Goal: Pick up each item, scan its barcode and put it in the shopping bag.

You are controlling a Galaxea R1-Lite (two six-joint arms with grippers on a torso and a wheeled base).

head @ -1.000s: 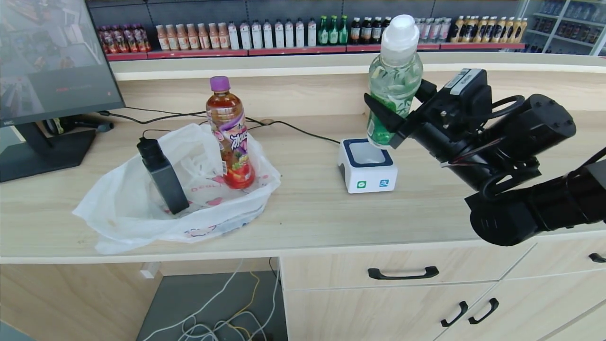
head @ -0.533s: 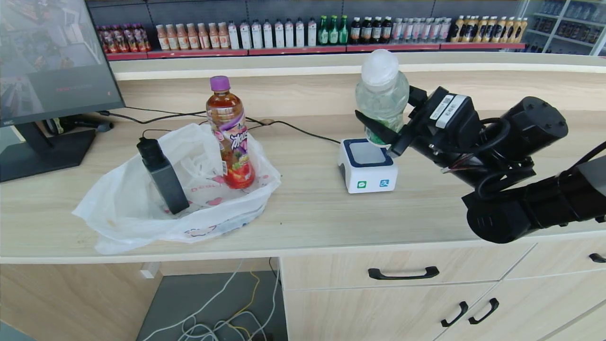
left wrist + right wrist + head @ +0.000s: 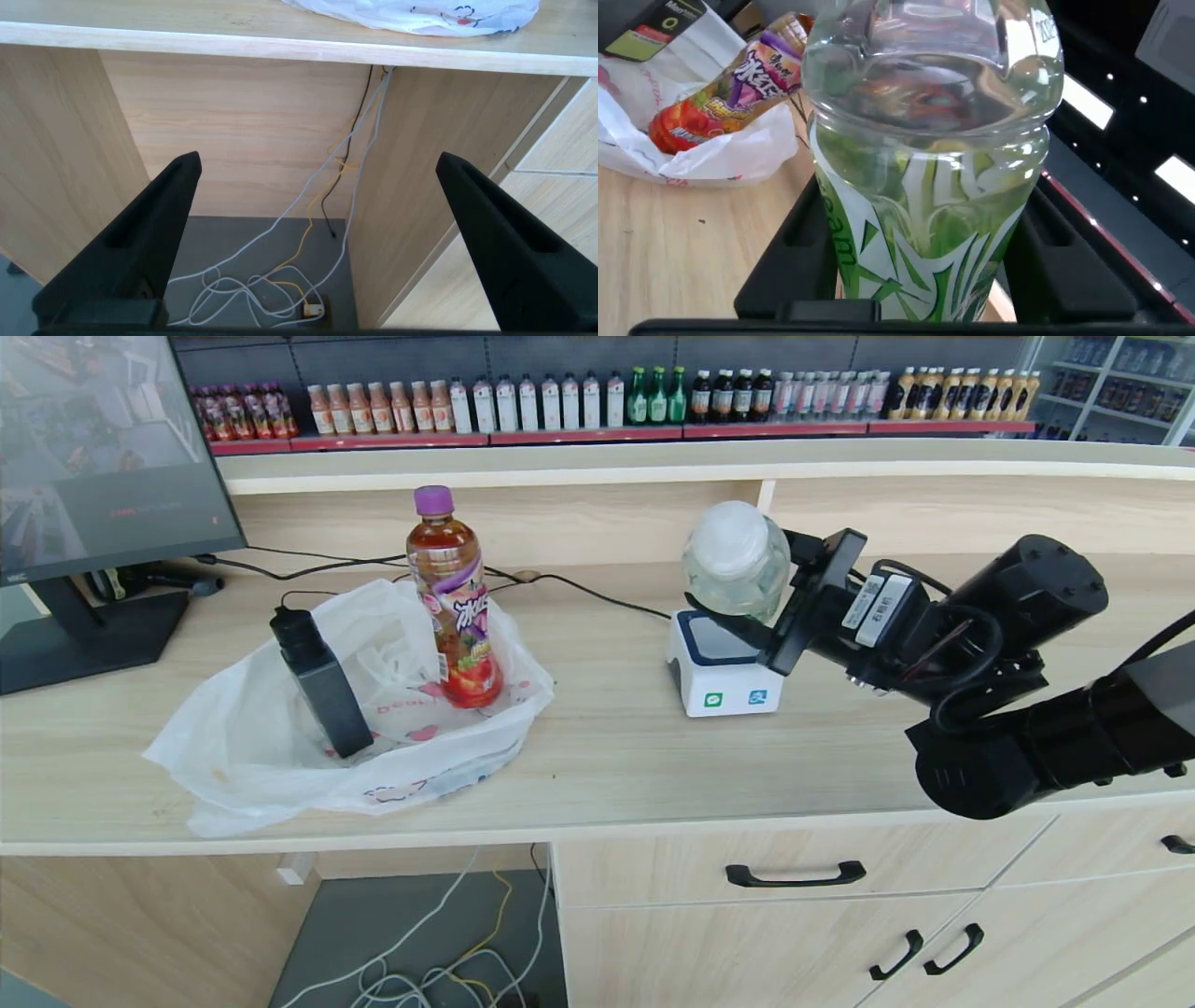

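The clear bottle (image 3: 738, 560) (image 3: 924, 187), with a white cap and a green leaf-print label, is clamped in my right claw (image 3: 738, 590). It is tipped over with its cap leaning toward me, just above the white scanner (image 3: 719, 677) with the dark blue top frame. The white plastic shopping bag (image 3: 243, 747) lies open and crumpled on the counter (image 3: 607, 756), well to the scanner's left. In it stand an amber tea bottle (image 3: 453, 602) (image 3: 729, 84) with a purple cap, upright, and a black container (image 3: 322, 686), leaning slightly.

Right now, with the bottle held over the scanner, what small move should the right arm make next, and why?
Probably roll the green-label bottle so its label faces the scanner window: the right gripper holds it tipped over the scanner, cap toward the head camera; where the barcode sits is unclear.
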